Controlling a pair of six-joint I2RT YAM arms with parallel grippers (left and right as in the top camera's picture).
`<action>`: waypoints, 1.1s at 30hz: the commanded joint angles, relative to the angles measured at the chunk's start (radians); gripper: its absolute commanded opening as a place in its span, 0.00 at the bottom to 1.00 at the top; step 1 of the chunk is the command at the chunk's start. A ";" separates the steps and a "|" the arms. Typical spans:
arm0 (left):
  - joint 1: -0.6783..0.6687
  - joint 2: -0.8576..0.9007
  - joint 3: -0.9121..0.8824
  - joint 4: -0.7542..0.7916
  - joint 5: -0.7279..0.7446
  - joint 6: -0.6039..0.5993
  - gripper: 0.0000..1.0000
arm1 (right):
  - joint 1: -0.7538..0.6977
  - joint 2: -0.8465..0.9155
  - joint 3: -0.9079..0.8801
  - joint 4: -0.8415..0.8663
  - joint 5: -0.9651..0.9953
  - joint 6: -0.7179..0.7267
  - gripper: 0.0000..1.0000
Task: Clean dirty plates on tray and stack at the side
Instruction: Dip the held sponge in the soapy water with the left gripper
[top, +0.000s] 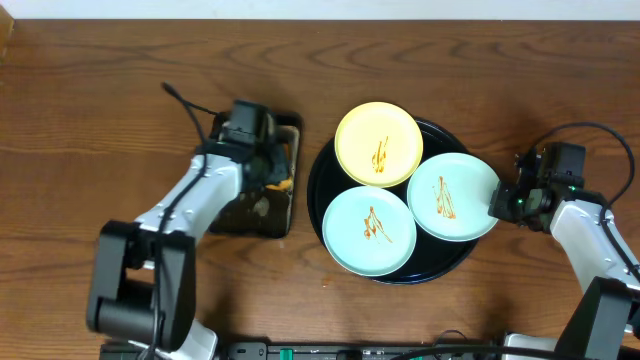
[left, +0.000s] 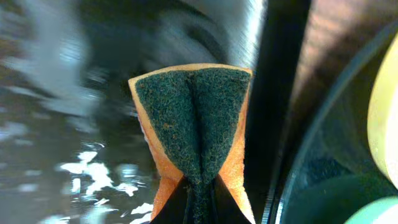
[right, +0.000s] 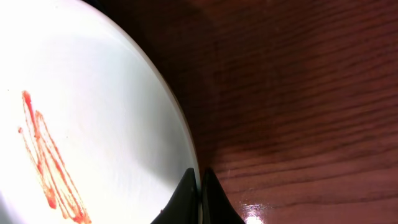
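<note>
A round black tray holds three sauce-streaked plates: a pale yellow plate at the back, a mint-green plate at the front left, and a mint-green plate at the right, overhanging the rim. My right gripper is shut on the right edge of that right plate, one finger above the rim and one below. My left gripper is over the wet metal pan and is shut on an orange sponge with a dark green scrub face, pinching it into a fold.
The wet rectangular metal pan lies just left of the tray, its right wall close to the tray's rim. Bare wooden table surrounds both. A black cable trails behind the left arm.
</note>
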 joint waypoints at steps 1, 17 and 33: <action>-0.040 0.034 0.016 0.005 0.021 -0.016 0.07 | -0.006 0.005 0.010 -0.008 0.018 -0.002 0.01; -0.093 0.010 0.018 0.047 -0.035 0.016 0.07 | -0.002 0.005 0.010 -0.011 0.018 -0.002 0.01; -0.093 -0.185 0.019 0.065 -0.311 0.095 0.07 | -0.002 0.005 0.010 -0.011 0.018 -0.002 0.01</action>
